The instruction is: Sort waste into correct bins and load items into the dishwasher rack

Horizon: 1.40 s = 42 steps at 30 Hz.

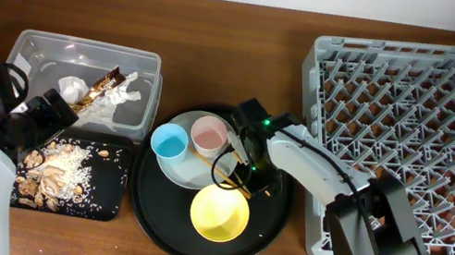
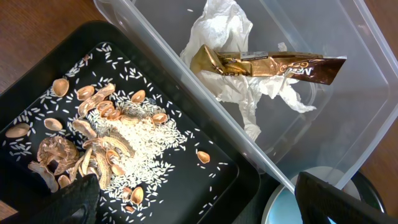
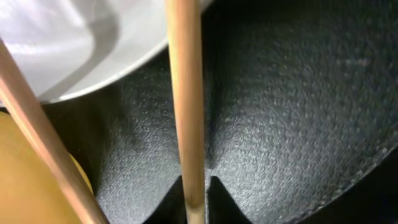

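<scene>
Over the round tray (image 1: 153, 219), right gripper (image 1: 246, 166) angles down, pinching a chopstick (image 3: 185, 93) (left gripper (image 2: 208, 200) gapes empty).

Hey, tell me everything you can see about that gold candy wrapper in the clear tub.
The candy wrapper is a long, flattened strip of shiny gold-brown foil. It is crinkled and darker brown toward one end, and its pale lettering is too creased to read. It lies slanted across the crumpled white napkin inside the clear tub, resting mostly on the napkin. Nothing else touches it.
</scene>
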Each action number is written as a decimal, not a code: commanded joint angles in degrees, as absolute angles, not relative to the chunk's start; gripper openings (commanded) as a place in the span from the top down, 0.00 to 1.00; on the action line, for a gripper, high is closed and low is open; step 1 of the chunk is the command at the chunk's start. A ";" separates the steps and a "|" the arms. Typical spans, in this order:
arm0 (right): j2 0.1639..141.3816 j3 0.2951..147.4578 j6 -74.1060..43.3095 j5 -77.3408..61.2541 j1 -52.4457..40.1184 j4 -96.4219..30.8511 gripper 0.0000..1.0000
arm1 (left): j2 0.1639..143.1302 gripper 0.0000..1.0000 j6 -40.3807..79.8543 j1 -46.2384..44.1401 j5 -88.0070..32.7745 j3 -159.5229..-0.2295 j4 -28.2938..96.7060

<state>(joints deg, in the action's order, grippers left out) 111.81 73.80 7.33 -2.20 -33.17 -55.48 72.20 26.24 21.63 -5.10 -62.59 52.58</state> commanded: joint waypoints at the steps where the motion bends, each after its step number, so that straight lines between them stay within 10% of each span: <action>1: 111.46 75.57 7.05 -0.95 -33.26 -56.75 0.96 | 71.22 0.01 26.76 21.91 -5.06 -63.53 52.58; 13: 109.10 94.83 7.01 -0.64 -31.24 -69.76 0.96 | 71.22 0.01 26.76 21.91 -5.06 -63.53 52.58; 28: 109.10 99.70 7.64 -2.17 0.40 -75.07 0.95 | 71.22 0.01 26.76 21.91 -5.06 -63.53 52.58; 34: 109.10 99.70 8.60 -2.52 3.07 -75.05 0.84 | 71.22 0.01 26.76 21.93 -5.06 -63.53 52.58; 37: 109.10 99.70 8.56 -2.55 3.07 -75.11 0.55 | 71.22 0.01 26.76 21.91 -5.06 -63.53 52.58; 42: 109.10 99.70 6.96 -9.69 2.98 -77.25 0.50 | 71.22 0.01 26.76 21.91 -5.06 -63.53 52.58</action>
<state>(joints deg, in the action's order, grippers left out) 110.41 98.91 8.40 -2.92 3.03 -75.72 72.20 26.24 21.63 -5.10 -62.59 52.60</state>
